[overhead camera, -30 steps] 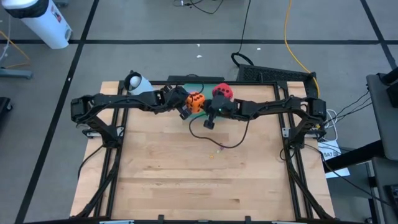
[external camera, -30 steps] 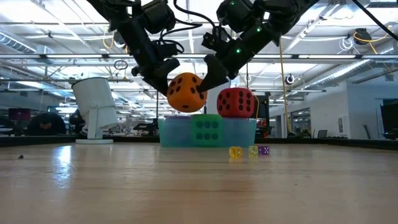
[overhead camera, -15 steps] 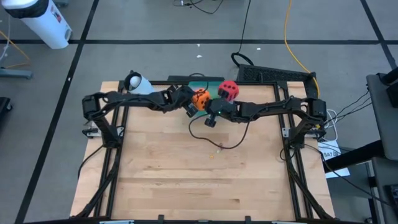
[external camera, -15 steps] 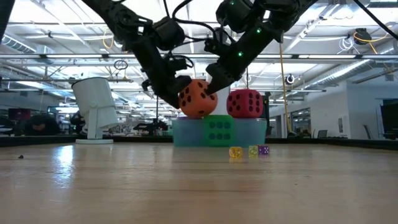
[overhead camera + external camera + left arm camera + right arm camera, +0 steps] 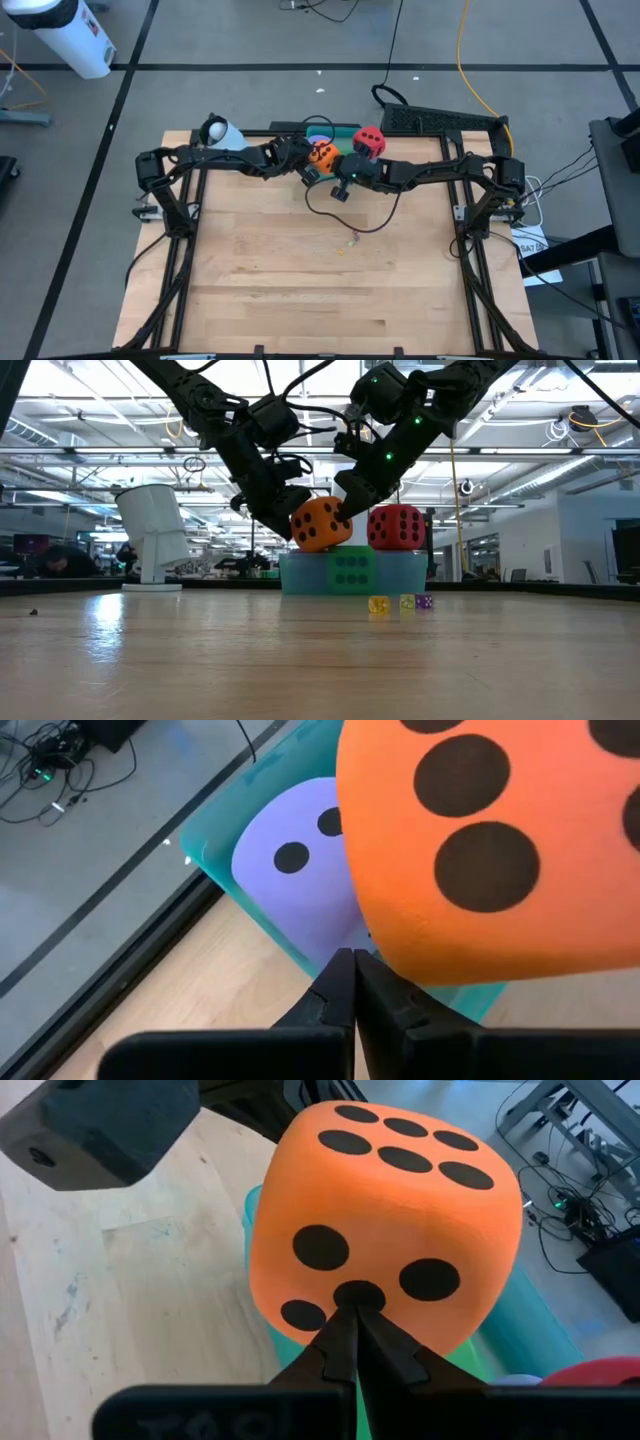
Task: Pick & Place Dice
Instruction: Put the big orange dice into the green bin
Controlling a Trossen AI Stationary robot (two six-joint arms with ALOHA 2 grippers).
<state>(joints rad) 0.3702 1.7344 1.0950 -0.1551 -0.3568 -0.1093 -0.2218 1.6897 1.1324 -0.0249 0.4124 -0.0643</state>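
I have the orange die (image 5: 321, 524) up off the tabletop (image 5: 300, 270), squeezed between the two closed grippers over the teal tray (image 5: 322, 135) at the far edge. I judge this as the placing step, die not yet released. From the low camera the left gripper's fingers press against the die's side; I cannot see both pads, but I read it as shut beside the die, not around it. The right gripper (image 5: 345, 510) sits against the die's other side, with its fingers pinched together, nothing between them.

In the tray: green die (image 5: 352, 571) in front, red die (image 5: 397, 527) perched higher, one light purple die (image 5: 300, 870) directly under the orange one. Three small dice (image 5: 401, 602) lie on the tabletop nearby, well clear.

Next move, as I judge it: lower the orange die onto a free spot in the tray, then move the arms apart. The right arm should keep pressing until the die is down.
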